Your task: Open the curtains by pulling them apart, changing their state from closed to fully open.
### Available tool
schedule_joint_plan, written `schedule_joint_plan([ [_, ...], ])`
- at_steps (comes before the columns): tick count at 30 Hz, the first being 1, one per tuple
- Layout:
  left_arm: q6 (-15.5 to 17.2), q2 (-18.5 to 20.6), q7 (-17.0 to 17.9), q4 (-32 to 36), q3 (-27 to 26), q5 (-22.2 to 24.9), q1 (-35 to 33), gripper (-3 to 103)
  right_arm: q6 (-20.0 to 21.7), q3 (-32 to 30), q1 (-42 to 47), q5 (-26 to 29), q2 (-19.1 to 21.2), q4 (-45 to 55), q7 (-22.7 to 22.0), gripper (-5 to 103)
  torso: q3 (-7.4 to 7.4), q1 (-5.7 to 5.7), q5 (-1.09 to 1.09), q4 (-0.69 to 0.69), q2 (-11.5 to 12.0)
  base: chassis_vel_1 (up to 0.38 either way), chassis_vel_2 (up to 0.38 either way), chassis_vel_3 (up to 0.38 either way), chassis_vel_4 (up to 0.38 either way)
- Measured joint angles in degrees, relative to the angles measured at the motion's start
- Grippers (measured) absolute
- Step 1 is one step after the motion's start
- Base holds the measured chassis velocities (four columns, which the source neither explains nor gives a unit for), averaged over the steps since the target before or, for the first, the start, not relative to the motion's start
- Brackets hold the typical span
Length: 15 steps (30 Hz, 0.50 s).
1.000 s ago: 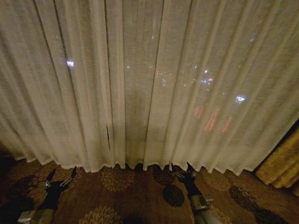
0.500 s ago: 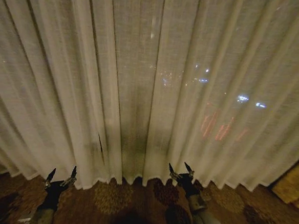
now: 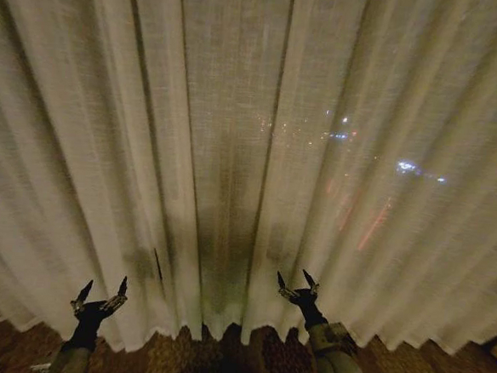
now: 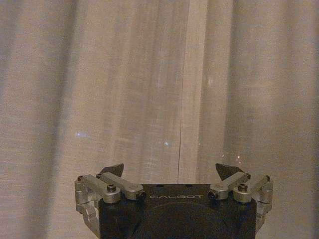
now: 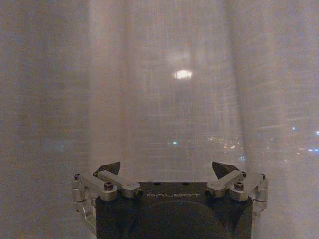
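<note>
The curtains (image 3: 234,151) are hung right across the head view, sheer cream panels in soft vertical pleats, with the hems reaching down to a dark patterned carpet (image 3: 245,357). They are drawn closed, and the edge where two panels meet can be picked out low on the left, as a thin dark slit near the hem. City lights are seen glowing through the weave, mostly to the right of centre.

The left gripper (image 3: 99,295) is held low on the left, just in front of the fabric near the hem, with its dark fingertips spread wide apart and nothing between them. In the left wrist view the same gripper (image 4: 172,172) is pointed straight at the curtains (image 4: 149,89), and a vertical panel edge is lined up between its tips. The right gripper (image 3: 296,284) is raised a bit higher, to the right of centre, also splayed open and empty; whether the cloth is actually touched can't be told. In the right wrist view it (image 5: 167,169) is faced by the curtains (image 5: 164,109).

"GALBOT" is printed on both gripper bodies.
</note>
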<state>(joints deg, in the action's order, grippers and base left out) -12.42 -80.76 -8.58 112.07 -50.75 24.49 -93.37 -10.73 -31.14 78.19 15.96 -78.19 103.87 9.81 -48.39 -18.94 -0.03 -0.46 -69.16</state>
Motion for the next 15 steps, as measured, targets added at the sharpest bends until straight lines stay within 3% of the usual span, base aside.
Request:
schedule_joint_plan([
  [7, 0.0, 0.0, 0.0, 0.0, 0.0, 0.0, 0.0, 100, 0.5, 0.8, -1.3, 1.2, 0.1, 0.0, -1.6, 100, -0.01, -0.02, 0.02, 0.01, 0.0, -0.110, 0.120, 0.070, -0.098],
  [15, 0.0, 0.0, 0.0, 0.0, 0.0, 0.0, 0.0, 100, 0.6, 1.2, -2.2, 3.3, 0.8, -0.9, 3.6, 100, 0.05, 0.16, 0.03, 0.00, -0.1, 0.025, -0.043, -0.019, 0.045],
])
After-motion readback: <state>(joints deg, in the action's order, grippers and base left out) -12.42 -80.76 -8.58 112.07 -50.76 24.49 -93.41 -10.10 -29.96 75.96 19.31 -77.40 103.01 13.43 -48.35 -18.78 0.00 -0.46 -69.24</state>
